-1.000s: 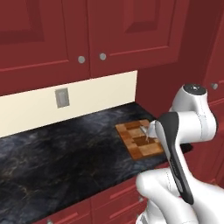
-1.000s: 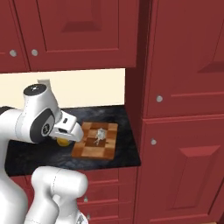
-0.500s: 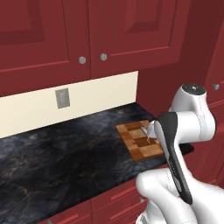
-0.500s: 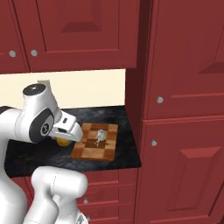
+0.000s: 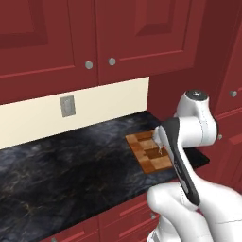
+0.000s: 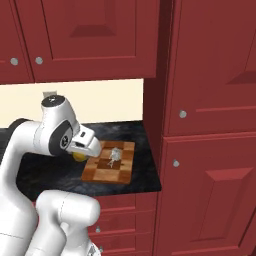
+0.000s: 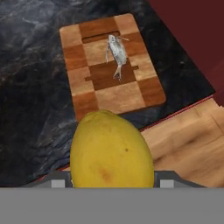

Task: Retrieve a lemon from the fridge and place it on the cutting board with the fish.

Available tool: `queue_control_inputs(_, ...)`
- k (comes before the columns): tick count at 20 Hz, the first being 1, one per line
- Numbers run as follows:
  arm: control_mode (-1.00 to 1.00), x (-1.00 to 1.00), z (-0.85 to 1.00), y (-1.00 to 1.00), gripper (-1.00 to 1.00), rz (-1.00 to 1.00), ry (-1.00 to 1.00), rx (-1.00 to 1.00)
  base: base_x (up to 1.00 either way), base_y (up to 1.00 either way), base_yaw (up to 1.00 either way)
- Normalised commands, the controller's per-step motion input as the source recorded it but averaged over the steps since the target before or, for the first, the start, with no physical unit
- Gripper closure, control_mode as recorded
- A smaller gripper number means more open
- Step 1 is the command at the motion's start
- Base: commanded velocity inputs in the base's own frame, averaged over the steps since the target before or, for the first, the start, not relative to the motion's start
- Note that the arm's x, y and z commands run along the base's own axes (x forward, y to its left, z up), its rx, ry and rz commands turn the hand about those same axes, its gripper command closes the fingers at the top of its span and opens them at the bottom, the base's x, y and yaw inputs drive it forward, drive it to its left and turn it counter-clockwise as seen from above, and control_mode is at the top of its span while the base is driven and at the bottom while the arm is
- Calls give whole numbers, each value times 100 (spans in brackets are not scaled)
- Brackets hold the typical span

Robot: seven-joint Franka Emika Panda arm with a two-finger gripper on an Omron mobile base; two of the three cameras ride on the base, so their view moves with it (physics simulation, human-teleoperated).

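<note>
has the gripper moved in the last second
Yes, slightly. In the right base view the gripper, shut on the lemon, has edged right, toward the cutting board; the fish stays put.

The bench [image 5: 71, 170] is a dark, black-marbled counter top running beneath the dark red wall cabinets [image 5: 94, 33], with a cream backsplash [image 5: 108, 101] behind it. Directly on it lies the cutting board [image 7: 131, 98], a checkered wooden rectangle of light and dark brown blocks, flat near the bench's right end, close beside the tall red cabinet [image 6: 210, 125]. On the board's far half rests the fish [image 7: 116, 51], small and silvery-grey, lying lengthwise.
</note>
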Motion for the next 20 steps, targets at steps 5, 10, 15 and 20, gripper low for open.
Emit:
queue_control_inputs(5,-100,57,-27,0,100,-25,6,0,0,0,0)
queue_control_inputs(10,-100,68,-33,0,100,-30,9,1,0,0,0)
queue_control_inputs(15,-100,92,-26,0,100,-24,13,13,0,0,0)
queue_control_inputs(20,-100,95,-31,0,100,-19,15,13,0,0,0)
